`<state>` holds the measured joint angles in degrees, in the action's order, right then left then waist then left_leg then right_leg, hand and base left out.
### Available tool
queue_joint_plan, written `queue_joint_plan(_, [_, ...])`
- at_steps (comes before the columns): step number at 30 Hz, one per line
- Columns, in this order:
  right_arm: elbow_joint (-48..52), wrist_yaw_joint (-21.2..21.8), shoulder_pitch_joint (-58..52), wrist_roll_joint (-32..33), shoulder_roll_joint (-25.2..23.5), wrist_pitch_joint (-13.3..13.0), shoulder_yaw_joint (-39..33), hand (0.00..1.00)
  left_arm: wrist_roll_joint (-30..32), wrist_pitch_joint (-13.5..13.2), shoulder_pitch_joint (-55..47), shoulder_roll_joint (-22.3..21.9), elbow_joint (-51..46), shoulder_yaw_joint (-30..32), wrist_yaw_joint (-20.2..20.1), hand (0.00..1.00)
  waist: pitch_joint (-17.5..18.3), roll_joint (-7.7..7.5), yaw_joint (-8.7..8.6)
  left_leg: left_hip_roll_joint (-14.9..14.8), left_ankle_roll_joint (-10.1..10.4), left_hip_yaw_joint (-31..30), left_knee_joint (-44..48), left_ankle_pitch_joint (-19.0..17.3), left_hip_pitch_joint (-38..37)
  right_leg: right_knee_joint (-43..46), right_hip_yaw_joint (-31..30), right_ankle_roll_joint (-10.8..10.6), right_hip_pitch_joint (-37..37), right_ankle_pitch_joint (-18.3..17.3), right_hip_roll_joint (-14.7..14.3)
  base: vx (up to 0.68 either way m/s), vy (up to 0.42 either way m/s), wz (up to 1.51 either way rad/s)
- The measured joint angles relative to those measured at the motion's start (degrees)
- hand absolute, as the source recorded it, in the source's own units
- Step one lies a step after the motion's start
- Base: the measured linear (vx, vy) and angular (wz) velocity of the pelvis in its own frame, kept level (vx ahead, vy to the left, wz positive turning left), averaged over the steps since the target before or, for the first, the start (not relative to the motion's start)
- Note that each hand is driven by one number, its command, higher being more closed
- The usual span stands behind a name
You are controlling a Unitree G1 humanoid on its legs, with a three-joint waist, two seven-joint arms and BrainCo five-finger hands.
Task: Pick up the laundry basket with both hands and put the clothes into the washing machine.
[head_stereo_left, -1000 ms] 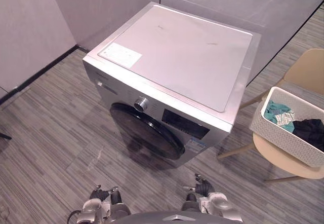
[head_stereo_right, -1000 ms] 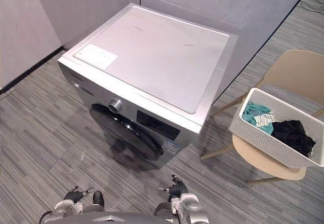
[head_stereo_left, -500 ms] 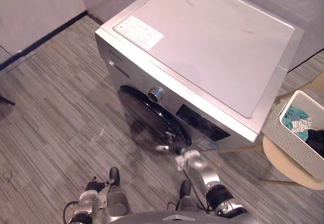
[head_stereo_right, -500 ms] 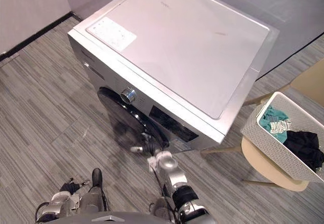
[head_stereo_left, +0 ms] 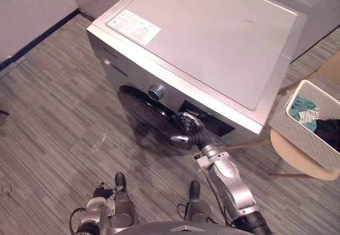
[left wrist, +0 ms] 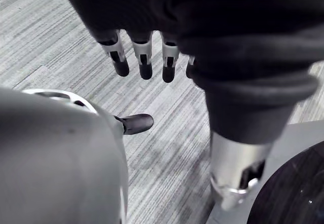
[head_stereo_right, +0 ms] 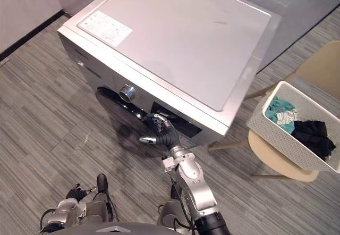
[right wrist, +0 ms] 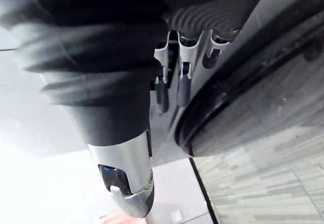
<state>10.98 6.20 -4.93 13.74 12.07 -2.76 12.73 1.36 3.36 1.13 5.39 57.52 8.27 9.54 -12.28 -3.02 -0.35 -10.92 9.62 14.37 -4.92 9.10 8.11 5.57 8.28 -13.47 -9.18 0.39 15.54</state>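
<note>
The laundry basket (head_stereo_right: 281,142) is seen resting on the seat of a beige chair (head_stereo_right: 276,167) to the right of the washing machine (head_stereo_right: 175,38), well apart from both hands; it is not yet picked up. The clothes (head_stereo_right: 277,110), a teal piece w/ a pale patterned one & a black heap beside them, are all held inside it, none taken out. The machine's round dark door (head_stereo_right: 121,126) is judged shut, lying flat against the front panel, so nothing can be loaded yet. The right hand (head_stereo_right: 161,131) is stretched out to the door's right rim, just below the control panel. Its fingers (right wrist: 184,84) are loosely bent w/ tips just beside the rim & the thumb stuck out over the glass, and nothing is seen gripped. Whether the tips are touching the rim can't be told. The left hand (left wrist: 145,57) is hung low above the floor (head_stereo_left: 48,112), fingers straight & empty. Progress is therefore judged v. early: approx. at the door-opening step, taken as prep. Left to be done: door to be pulled open, laundry basket to be gripped w/ both hands & lifted off the chair, then carried across to the opening, and the clothes to be put into the drum.
</note>
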Motion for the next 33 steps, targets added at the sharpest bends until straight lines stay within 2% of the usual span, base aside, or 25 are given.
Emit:
queue_joint_plan(2, [0.01,1.06,-2.38,0.52,0.28,-0.80,-0.06,0.00,0.00,-0.02,0.00,0.13,-0.01,-0.07,-0.01,0.00,-0.05,-0.20,-0.43,0.02,0.05,0.03,0.00,0.00,0.49,0.05,-0.12,0.18,-0.58,0.11,0.02,-0.05,0.008,-0.04])
queue_joint_plan(9, [-1.88,3.67,-10.48,-0.65,0.89,-0.68,0.19,0.00,-0.02,-0.20,0.01,0.83,-0.41,-0.81,-0.29,0.00,-0.39,-1.00,-1.01,0.22,-0.28,-0.10,0.03,0.36,0.89,0.13,-0.12,-0.42,-0.76,0.61,0.12,-0.01,0.001,0.01])
queue_joint_plan(12, [-6.27,3.57,-9.23,-1.98,0.89,-0.62,0.74,0.00,-0.01,-0.19,0.01,0.98,-0.31,-1.57,-0.37,0.00,-0.40,-0.97,-1.07,0.22,-0.26,-0.02,0.12,0.39,0.78,0.09,-0.16,-0.44,-0.76,0.62,0.14,0.01,0.000,-0.01])
queue_joint_plan(15, [-14.02,3.13,-2.36,-3.28,0.77,-0.48,3.72,0.00,-0.02,-0.23,0.02,1.02,-0.41,-2.18,-0.34,0.00,-0.49,-0.83,-0.81,0.24,-0.26,-0.02,0.34,0.42,0.78,0.09,-0.16,-0.48,-0.75,0.64,0.17,0.00,0.000,0.00])
queue_joint_plan(18, [-24.71,1.17,8.27,-5.17,0.12,0.48,7.68,0.00,-0.09,-0.76,0.32,0.78,-0.80,-3.56,0.09,0.00,-1.13,0.20,0.35,0.38,-0.42,-0.25,0.33,0.66,0.93,0.12,0.04,-0.58,-0.72,0.75,0.31,-0.02,0.005,0.04])
queue_joint_plan(21, [-37.72,-2.05,20.95,-5.15,-2.35,1.50,7.34,0.00,-1.31,-0.87,0.53,-0.12,-2.59,-4.91,0.46,0.00,-2.99,2.61,2.10,0.76,-0.75,-1.50,0.29,1.21,1.57,0.19,0.82,-0.63,-0.68,0.82,0.61,-0.03,0.008,0.14])
queue_joint_plan(24, [-46.30,-4.30,28.56,-5.07,-3.23,2.81,7.32,0.00,-3.39,-1.04,1.10,-1.26,-3.18,-5.09,1.27,0.00,-4.61,4.45,2.65,1.35,-1.06,-3.53,0.34,1.97,3.19,0.32,3.11,-0.82,-0.40,0.93,1.17,-0.03,0.009,0.38])
queue_joint_plan(25, [-48.09,-5.56,30.19,-5.08,-3.98,3.53,7.41,0.00,-4.21,-1.07,1.58,-1.32,-3.31,-5.08,1.57,0.00,-5.51,4.55,3.20,1.47,-1.07,-4.04,0.34,2.11,3.23,0.26,3.86,-0.83,0.25,0.92,1.29,-0.01,0.014,0.33])
queue_joint_plan(27, [-47.88,-6.52,30.33,-5.07,-5.21,4.25,7.75,0.00,-5.11,-1.20,1.73,-1.26,-3.51,-4.99,1.81,0.00,-5.80,4.26,3.62,1.55,-1.05,-4.87,0.35,2.15,3.35,-0.02,4.98,-0.85,1.05,0.90,1.33,0.01,0.007,0.25])
queue_joint_plan(29, [-45.80,-6.42,29.95,-4.89,-5.88,4.37,12.36,0.00,-5.85,-1.24,1.73,-1.15,-3.97,-4.46,2.12,0.00,-6.22,3.54,3.86,1.78,-1.04,-5.41,0.34,2.15,3.10,-0.09,5.80,-0.96,1.98,0.64,1.55,0.02,0.003,0.21])
queue_joint_plan(33, [-39.10,-4.07,26.33,-3.80,-6.24,4.25,20.71,0.00,-5.81,-1.12,1.73,-1.49,-3.49,-2.74,2.67,0.00,-6.30,3.16,3.62,2.29,-1.04,-6.31,0.25,2.13,2.43,-0.07,6.73,-1.28,3.51,0.23,2.10,0.00,0.010,0.14])
